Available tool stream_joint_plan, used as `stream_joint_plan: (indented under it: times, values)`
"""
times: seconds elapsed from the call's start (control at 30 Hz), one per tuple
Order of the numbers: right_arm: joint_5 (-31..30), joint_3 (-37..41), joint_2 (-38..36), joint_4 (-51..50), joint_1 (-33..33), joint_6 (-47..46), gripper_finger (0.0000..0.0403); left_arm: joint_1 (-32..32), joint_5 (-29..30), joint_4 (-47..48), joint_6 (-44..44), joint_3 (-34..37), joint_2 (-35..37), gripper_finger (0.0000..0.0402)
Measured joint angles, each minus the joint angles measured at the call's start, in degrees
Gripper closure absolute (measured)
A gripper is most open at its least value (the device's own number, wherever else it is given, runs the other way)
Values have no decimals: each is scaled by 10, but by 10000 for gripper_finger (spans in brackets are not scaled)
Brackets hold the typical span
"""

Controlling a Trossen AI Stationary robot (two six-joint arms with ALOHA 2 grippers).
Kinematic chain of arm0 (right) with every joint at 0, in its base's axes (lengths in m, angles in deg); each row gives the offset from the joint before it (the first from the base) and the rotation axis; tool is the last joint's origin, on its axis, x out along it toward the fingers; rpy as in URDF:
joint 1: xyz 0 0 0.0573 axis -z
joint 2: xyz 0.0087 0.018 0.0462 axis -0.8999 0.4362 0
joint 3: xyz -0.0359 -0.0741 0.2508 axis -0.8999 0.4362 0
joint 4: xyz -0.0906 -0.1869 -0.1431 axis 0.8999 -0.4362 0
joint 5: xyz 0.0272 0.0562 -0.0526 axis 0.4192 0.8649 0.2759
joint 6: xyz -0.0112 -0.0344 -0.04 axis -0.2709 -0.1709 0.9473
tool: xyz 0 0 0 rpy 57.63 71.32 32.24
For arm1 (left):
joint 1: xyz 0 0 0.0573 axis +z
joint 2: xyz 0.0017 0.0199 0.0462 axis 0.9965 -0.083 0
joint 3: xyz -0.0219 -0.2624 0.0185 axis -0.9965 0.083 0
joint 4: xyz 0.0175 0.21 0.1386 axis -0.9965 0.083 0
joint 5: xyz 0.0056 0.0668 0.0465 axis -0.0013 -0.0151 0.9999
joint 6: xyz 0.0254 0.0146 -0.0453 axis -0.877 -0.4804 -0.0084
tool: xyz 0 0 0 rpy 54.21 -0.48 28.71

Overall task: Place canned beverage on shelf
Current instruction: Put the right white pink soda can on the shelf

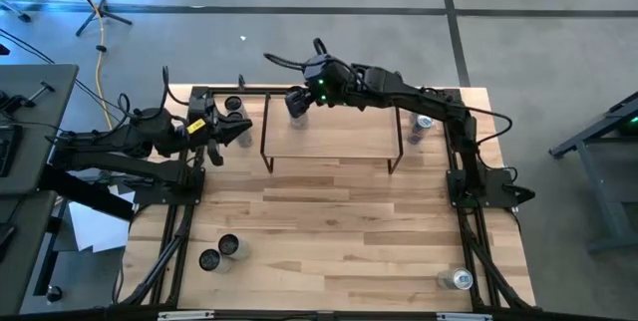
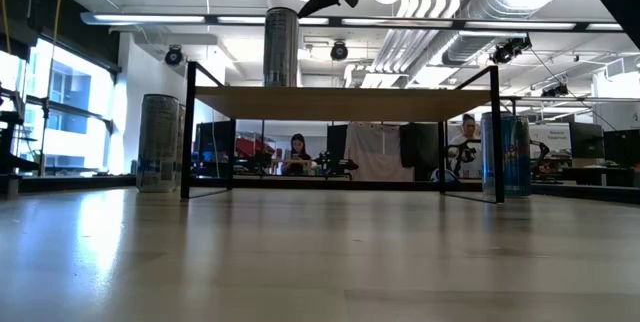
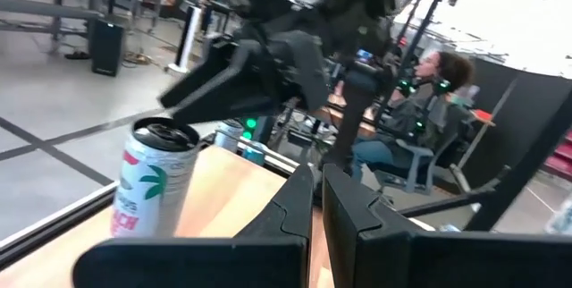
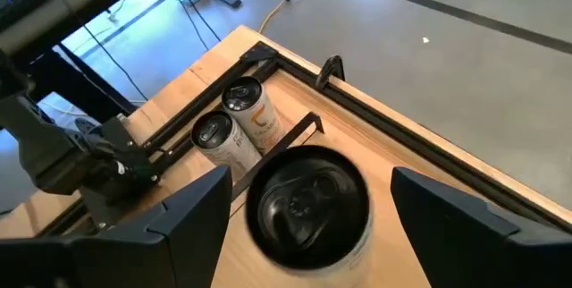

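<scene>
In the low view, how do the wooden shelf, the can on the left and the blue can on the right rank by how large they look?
1. The shelf looks widest by far.
2. and 3. The left can and the blue can look about equal, so I would not rank them; their distances from the camera may differ.

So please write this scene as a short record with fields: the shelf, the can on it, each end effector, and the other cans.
shelf: light wood top on thin black legs, at the table's far side
can on shelf: upright at the left far corner
right end effector: directly above that can, fingers open on both sides, not gripping it
left end effector: shut, empty, left of the shelf
other cans: two near the far left corner, two right of the shelf, two front left, one front right
</scene>
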Motion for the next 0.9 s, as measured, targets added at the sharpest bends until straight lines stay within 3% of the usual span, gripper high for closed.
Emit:
stream_joint_plan:
  times: [0.13, 0.33, 0.47, 0.63, 0.9]
  values:
    - [-32, 0, 0, 0, -17, -25, 111, 0, 9, 0, 0, 0, -1, 399]
    - [-145, 0, 16, -5, -47, -27, 111, 0, 8, 0, 10, 0, -1, 399]
    - [-186, 1, 33, -3, -66, -53, 111, 0, 8, 0, 10, 0, -1, 399]
    - [-265, 1, 52, 6, -86, -23, 111, 0, 8, 1, 10, 0, -1, 399]
    - [-331, 1, 77, 15, -102, -74, 111, 0, 7, 10, 10, 0, -1, 399]
